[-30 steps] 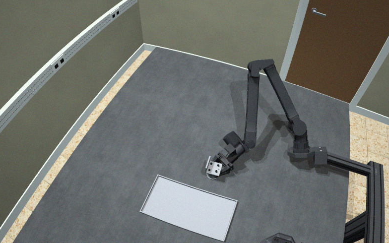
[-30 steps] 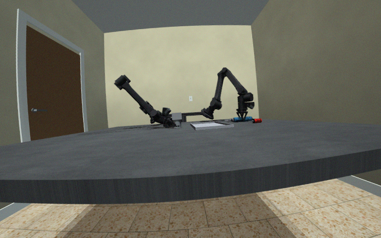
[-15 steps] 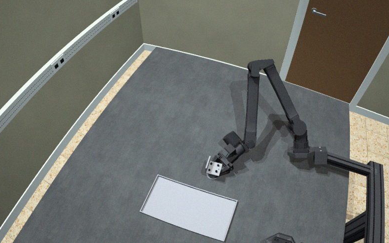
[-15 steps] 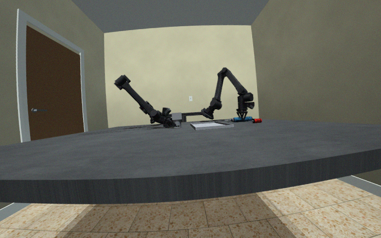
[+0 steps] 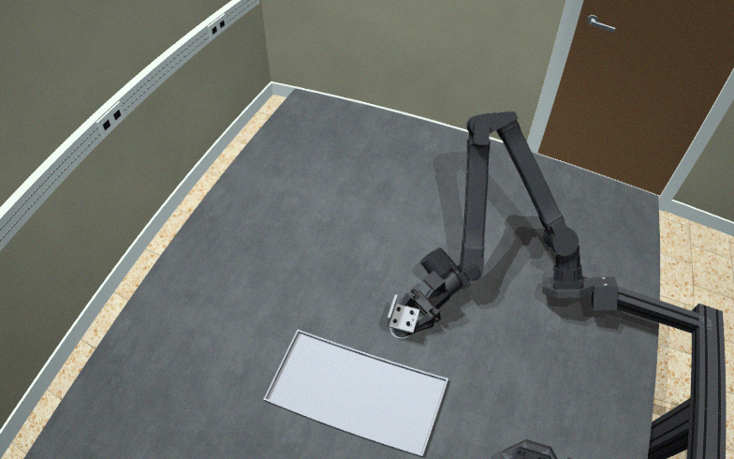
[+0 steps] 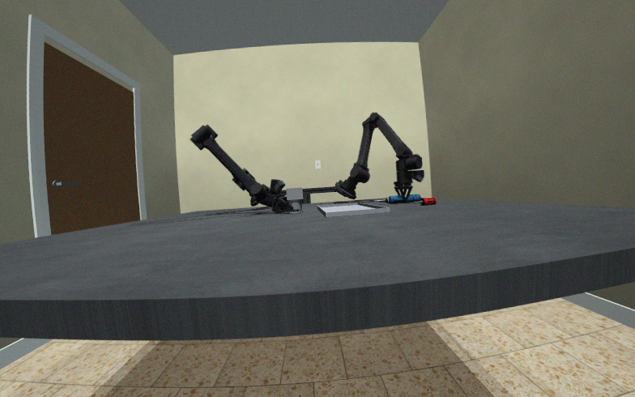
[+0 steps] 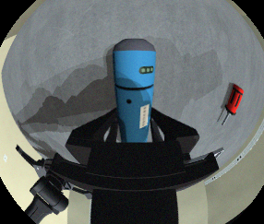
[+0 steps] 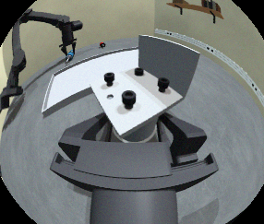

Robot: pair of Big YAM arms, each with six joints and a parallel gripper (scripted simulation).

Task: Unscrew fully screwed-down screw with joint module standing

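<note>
The joint module (image 6: 295, 200) sits on the table with its grey L-shaped bracket (image 8: 141, 107) on top. Several black screws (image 8: 128, 98) (image 8: 109, 78) (image 8: 163, 84) stand in the bracket, and I cannot tell which one is lowest. My right gripper (image 5: 417, 312) (image 8: 135, 134) is shut on the module's round body (image 8: 135, 135) from the side. The electric screwdriver (image 7: 132, 91) (image 6: 401, 198), with a blue barrel, lies flat on the table. My left gripper (image 7: 132, 135) (image 6: 403, 195) points straight down and is shut on its barrel.
A small red screwdriver (image 7: 234, 98) (image 6: 428, 201) lies on the table just beyond the electric one. A flat white tray (image 5: 359, 393) (image 6: 351, 209) (image 8: 70, 82) lies between the two arms. The table's edge runs close behind the tools.
</note>
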